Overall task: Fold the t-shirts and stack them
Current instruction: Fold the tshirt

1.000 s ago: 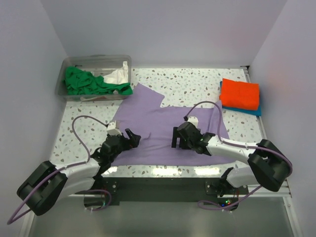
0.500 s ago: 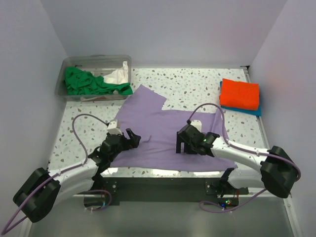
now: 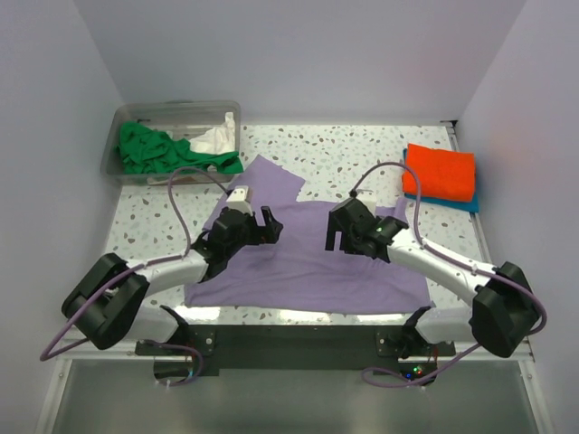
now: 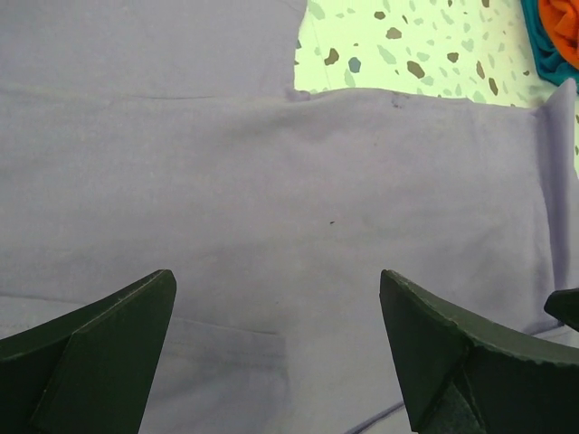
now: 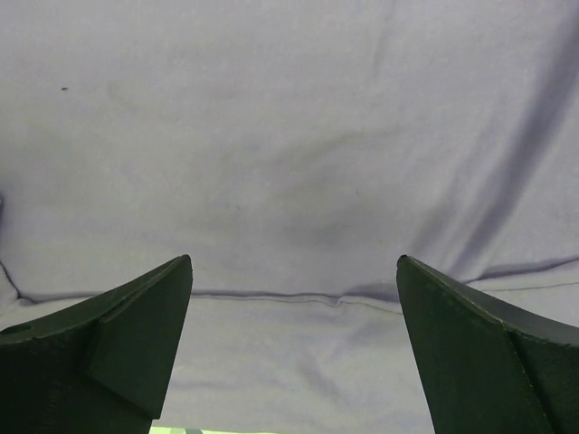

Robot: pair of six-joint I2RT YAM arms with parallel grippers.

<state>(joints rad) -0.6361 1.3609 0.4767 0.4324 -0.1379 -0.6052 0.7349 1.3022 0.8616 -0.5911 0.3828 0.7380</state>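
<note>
The lavender purple t-shirt [image 3: 303,262] lies spread flat on the speckled table, one sleeve [image 3: 271,181] pointing to the far left. It fills the left wrist view [image 4: 271,181] and the right wrist view [image 5: 289,136]. My left gripper [image 3: 266,223] is open and empty above the shirt's left part. My right gripper [image 3: 338,237] is open and empty above its right part. A folded orange t-shirt [image 3: 439,172] lies on a folded blue one [image 3: 466,203] at the far right. Green [image 3: 158,149] and white [image 3: 215,138] t-shirts are bunched in the clear tub.
The clear plastic tub [image 3: 172,110] stands at the far left corner. The table's front edge [image 3: 298,316] runs just below the shirt's hem. Walls close in the left, back and right sides. Bare speckled table [image 3: 353,158] shows behind the shirt.
Both grippers moved away from the near edge, further over the shirt. The near part of the shirt now lies smoother and wider toward the front right.
</note>
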